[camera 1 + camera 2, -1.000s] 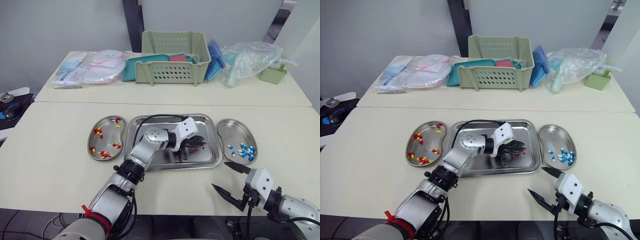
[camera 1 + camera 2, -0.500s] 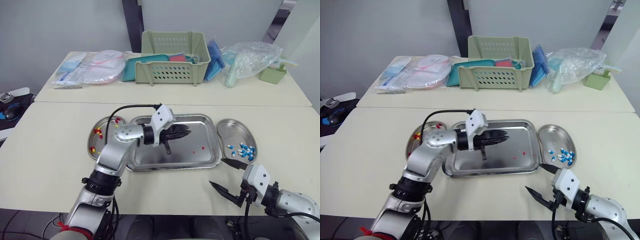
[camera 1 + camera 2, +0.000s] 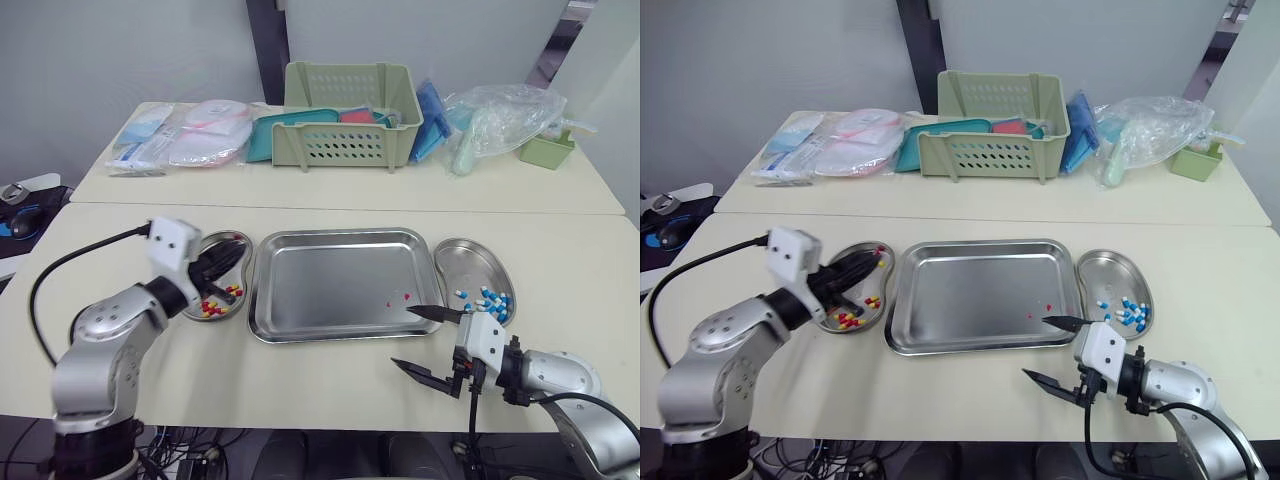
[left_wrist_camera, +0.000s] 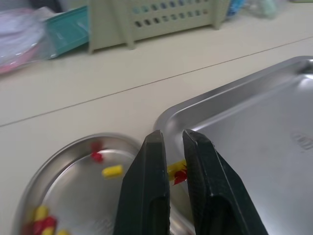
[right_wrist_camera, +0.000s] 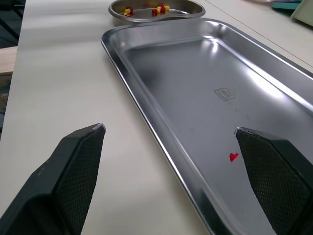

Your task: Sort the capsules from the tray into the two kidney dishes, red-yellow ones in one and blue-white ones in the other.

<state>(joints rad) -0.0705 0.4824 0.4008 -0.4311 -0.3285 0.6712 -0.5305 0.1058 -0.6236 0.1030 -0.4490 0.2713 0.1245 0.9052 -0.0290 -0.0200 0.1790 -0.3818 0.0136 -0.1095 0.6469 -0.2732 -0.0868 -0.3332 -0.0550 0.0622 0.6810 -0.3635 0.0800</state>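
My left gripper (image 3: 238, 255) hovers over the left kidney dish (image 4: 68, 186), close to the tray's left rim. Its fingers (image 4: 151, 171) are nearly together, with a red-yellow capsule (image 4: 176, 171) in the narrow gap between them. Several red-yellow capsules (image 3: 212, 305) lie in that dish. The steel tray (image 3: 330, 290) in the middle holds only two tiny red bits (image 3: 406, 296). The right kidney dish (image 3: 460, 250) holds several blue-white capsules (image 3: 490, 300). My right gripper (image 3: 400, 337) stands wide open and empty at the tray's front right corner.
On the back table are a green basket (image 3: 345, 115), sealed packets (image 3: 185, 135) at the left, a plastic bag (image 3: 500, 115) and a small green box (image 3: 545, 150) at the right. A black cable (image 3: 60, 270) loops off my left arm.
My left gripper has swung from the middle of the tray leftward to above the left dish. The right gripper has crept a little toward the tray corner, still open.
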